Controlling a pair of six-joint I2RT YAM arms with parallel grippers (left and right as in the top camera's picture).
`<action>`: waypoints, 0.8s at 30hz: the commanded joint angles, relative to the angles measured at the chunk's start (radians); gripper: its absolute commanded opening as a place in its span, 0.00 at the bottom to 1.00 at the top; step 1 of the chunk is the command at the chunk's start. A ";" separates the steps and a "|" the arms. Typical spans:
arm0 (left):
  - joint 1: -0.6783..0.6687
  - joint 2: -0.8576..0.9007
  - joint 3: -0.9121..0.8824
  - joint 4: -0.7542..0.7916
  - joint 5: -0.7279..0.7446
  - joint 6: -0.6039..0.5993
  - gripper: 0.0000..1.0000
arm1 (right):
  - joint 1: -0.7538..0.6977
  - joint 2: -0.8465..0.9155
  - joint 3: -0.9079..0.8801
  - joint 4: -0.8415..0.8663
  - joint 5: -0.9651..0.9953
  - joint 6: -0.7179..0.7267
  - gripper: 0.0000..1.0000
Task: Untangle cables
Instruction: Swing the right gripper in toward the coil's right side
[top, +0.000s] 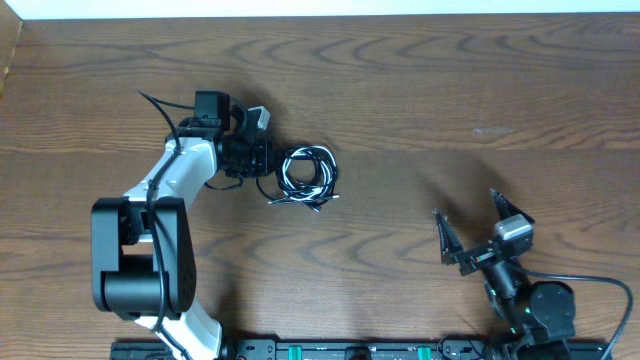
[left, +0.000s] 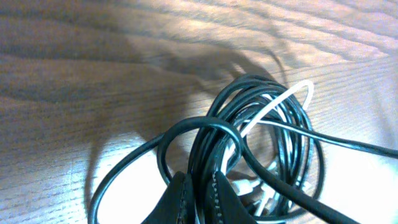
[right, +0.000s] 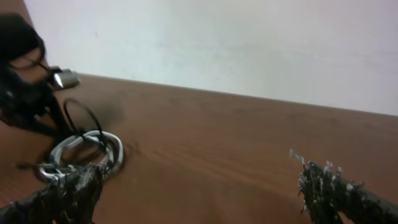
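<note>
- Left gripper (top: 266, 160) clamps black strands at the edge of the tangled cables (top: 308, 172) on the wooden table (top: 420, 100).
- Right gripper (top: 466, 210) sits well apart, jaws spread wide.

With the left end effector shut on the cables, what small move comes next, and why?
Probably bring the right end effector toward the cables: the left end effector pinches the bundle's edge, the black and white loops lie interlaced, and the right stands open, well apart.

A dark brown wooden table (top: 420, 90) with wavy grain fills the room's view, its far edge against a plain pale wall (right: 249, 43)
</note>
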 joint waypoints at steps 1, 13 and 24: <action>0.002 -0.024 -0.005 -0.014 0.142 0.104 0.07 | 0.004 0.037 0.140 0.001 -0.024 0.067 0.99; 0.002 -0.024 -0.005 -0.017 0.241 0.138 0.07 | 0.004 0.574 0.799 -0.464 -0.015 0.067 0.99; 0.002 -0.024 -0.005 -0.018 0.241 0.145 0.07 | 0.005 1.095 1.196 -0.714 -0.405 0.075 0.99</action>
